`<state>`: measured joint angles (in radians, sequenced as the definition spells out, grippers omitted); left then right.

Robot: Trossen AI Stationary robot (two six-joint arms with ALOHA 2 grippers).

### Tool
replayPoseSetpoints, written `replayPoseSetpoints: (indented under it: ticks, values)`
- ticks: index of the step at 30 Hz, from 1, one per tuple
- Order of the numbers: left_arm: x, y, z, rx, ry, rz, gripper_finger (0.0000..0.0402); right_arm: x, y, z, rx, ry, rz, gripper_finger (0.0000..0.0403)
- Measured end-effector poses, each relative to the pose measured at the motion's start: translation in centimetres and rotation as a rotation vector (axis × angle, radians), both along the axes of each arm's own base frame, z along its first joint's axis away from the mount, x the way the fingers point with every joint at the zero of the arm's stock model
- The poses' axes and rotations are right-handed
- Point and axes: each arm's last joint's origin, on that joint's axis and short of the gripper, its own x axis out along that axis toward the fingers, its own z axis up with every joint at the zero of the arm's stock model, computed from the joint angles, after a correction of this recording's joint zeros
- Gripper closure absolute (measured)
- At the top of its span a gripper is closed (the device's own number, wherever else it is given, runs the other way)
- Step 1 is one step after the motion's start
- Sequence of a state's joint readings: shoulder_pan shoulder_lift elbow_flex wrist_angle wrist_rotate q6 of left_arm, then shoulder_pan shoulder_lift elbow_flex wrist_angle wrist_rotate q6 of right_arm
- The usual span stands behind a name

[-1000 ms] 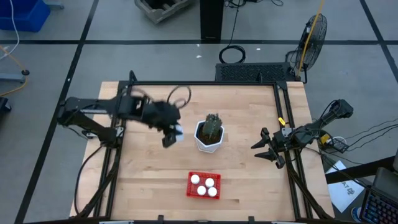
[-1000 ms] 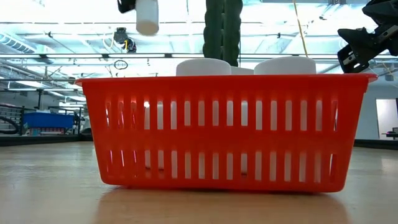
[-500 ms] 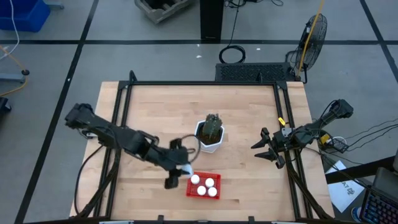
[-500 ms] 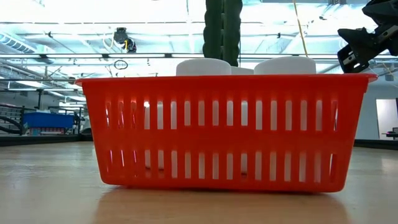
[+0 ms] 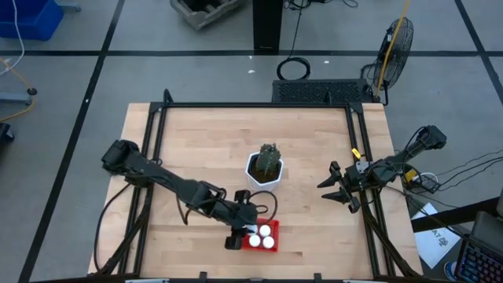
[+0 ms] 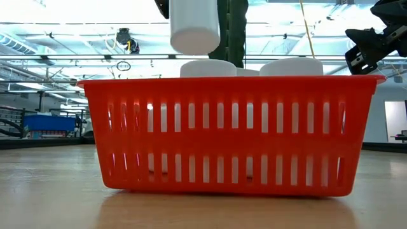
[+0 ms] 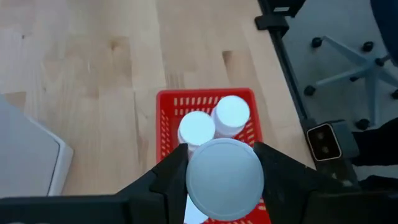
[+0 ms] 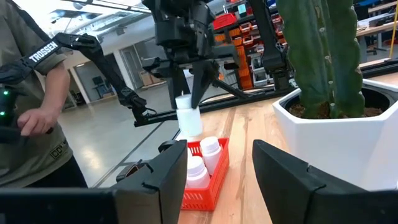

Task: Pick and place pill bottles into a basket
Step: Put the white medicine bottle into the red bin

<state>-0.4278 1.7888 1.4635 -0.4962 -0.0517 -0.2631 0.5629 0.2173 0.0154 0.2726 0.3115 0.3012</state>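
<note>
The red basket point(image 5: 271, 237) sits on the wooden table near its front edge, with pill bottles point(image 5: 266, 231) standing inside; their white caps point(image 6: 206, 66) show over its rim. My left gripper point(image 5: 238, 237) hangs over the basket's left end, shut on another white pill bottle point(image 6: 194, 25) that floats just above the rim. My right gripper point(image 5: 336, 191) waits open at the table's right side, level, with nothing between its fingers point(image 8: 158, 180). My left gripper pinches the pill bottle by its sides point(image 7: 196, 178) between the two fingers, its round end facing the wrist camera. The fingers point(image 8: 198, 87) come slanting down from above and from the table's left. The bottle point(image 8: 188, 119) hangs roughly upright below them, clear of the basket.
A white hexagonal pot with a cactus point(image 5: 266, 167) stands at the table's middle, just beyond the basket. A black frame point(image 5: 361, 157) edges the table. A person point(image 8: 31, 93) stands beyond the table's near edge, seen in the right wrist view.
My left gripper has swung from beside the pot's left toward the table's near edge and right, sinking as it went, and now hangs over the basket. The pill bottle has stayed in its fingers and come down to just above the rim.
</note>
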Motion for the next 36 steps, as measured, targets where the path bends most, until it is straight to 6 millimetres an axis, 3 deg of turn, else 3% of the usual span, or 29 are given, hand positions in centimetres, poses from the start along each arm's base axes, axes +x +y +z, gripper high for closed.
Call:
replayPoseSetpoints:
  ticks: [13, 36]
  values:
    - [0.7, 0.7, 0.1, 0.035, -0.049, 0.002, 0.0238, 0.0, 0.0, 0.0, 0.0, 0.001, 0.0, 0.0228]
    - [2.4, 0.3, -3.3, 0.041, 0.001, -0.031, 0.0238, 0.0, 0.0, 0.0, -0.001, 0.002, 0.0, 0.023]
